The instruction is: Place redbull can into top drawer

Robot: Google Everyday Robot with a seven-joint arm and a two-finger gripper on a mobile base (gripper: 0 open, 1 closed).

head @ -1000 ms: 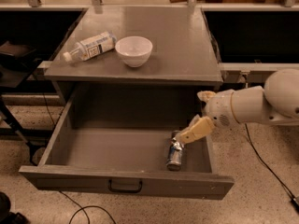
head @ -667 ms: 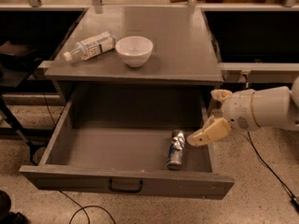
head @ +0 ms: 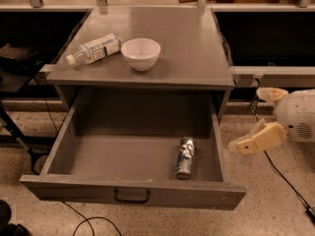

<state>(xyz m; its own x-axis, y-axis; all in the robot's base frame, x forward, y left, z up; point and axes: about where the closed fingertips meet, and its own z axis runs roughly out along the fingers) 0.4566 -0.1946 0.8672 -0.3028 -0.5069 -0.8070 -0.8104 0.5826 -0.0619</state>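
Note:
The redbull can (head: 185, 157), slim and silver with blue markings, lies on its side on the floor of the open top drawer (head: 133, 193), near its front right corner. The drawer is pulled far out, with its dark handle (head: 132, 196) at the centre of the front panel. My gripper (head: 262, 117) is outside the drawer, to the right of its right wall and above the floor. It is open and empty, with one beige finger (head: 256, 140) low and the other (head: 269, 93) higher. It is well apart from the can.
On the grey cabinet top (head: 197, 53) stand a white bowl (head: 141, 53) and a clear plastic bottle (head: 94, 48) lying on its side. Cables (head: 288, 181) run over the speckled floor at the right. Dark shelving flanks the cabinet.
My gripper has drawn back to the right, out of the drawer. The can stays lying on the drawer floor.

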